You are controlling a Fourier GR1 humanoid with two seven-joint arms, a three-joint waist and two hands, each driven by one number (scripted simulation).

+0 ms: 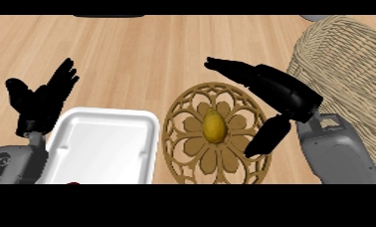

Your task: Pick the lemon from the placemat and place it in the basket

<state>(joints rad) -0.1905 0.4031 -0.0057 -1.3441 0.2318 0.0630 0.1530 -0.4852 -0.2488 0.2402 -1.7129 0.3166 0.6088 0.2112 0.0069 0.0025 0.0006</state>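
Note:
A yellow lemon (pixel 214 125) lies at the centre of a round brown placemat (pixel 189 102) with a cut-out flower pattern. My right hand (pixel 283 94) hovers over the mat's right side, open, its fingers stretched up-left past the mat's top edge and its thumb pointing down at the right of the lemon. It does not touch the lemon. The wicker basket (pixel 337 56) stands at the right edge, partly behind my right forearm. At the left, my left hand (pixel 40 99) rests open with its fingers up.
A white rectangular tray (pixel 103 144) sits left of the placemat, close to its edge. A small red thing (pixel 72 183) peeks out at the tray's lower edge. A dark object (pixel 110 16) shows at the counter's far edge.

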